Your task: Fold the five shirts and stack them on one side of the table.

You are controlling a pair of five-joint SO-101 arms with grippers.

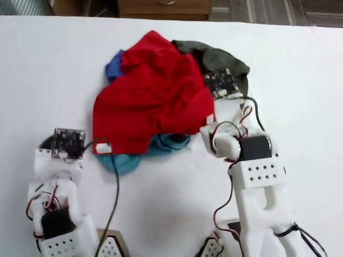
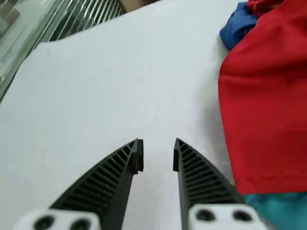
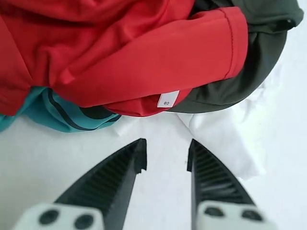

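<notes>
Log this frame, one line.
stage: nothing folded | top: red shirt | under: teal shirt, blue shirt, olive shirt | left gripper: open, empty | right gripper: open, empty

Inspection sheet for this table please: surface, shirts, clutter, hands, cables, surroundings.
Surface: white table, bare around the pile.
Job's things: red shirt tops one unfolded heap, over blue shirt, teal shirt, dark olive shirt, white cloth.
Clutter: nothing seen.
Hands: left hand open, empty, beside the heap; right hand open, empty, facing it.
Cables: black cable trails across the table near the teal shirt.
Surroundings: wooden furniture past the far edge.
</notes>
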